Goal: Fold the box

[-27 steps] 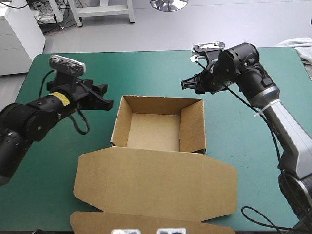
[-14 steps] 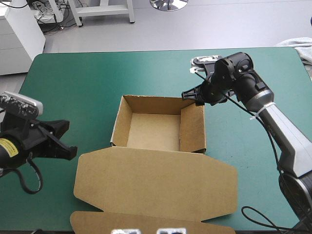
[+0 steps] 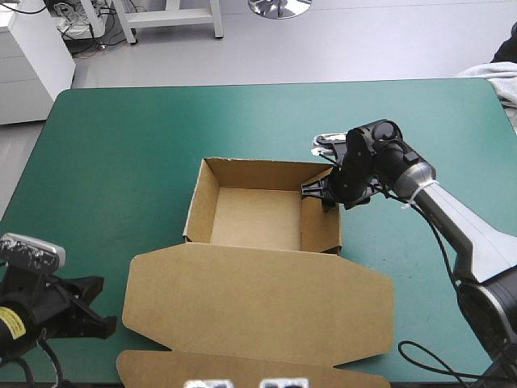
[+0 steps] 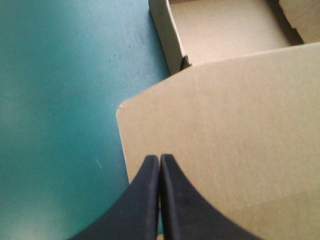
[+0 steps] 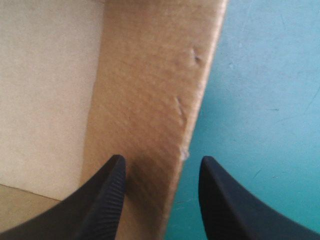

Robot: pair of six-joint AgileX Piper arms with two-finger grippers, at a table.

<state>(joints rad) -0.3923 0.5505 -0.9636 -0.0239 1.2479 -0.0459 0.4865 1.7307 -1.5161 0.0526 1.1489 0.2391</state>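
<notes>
Left hand: pressed together to one point, aiming at the lid's left corner, gripping nothing. I think it is waiting aside, by the surface's near-left corner, so it is not blocking.
Lid: lying flat on the near side, joined to the tray.
Box: sitting mid-surface as an open tray, walls standing.
Right hand: spread, straddling the right wall, one finger inside, one outside. Probably I am closing to grip this wall.
Surface: teal-green cover is showing bare around the tray.
Room: free space is lying on every side for both arms.
</notes>
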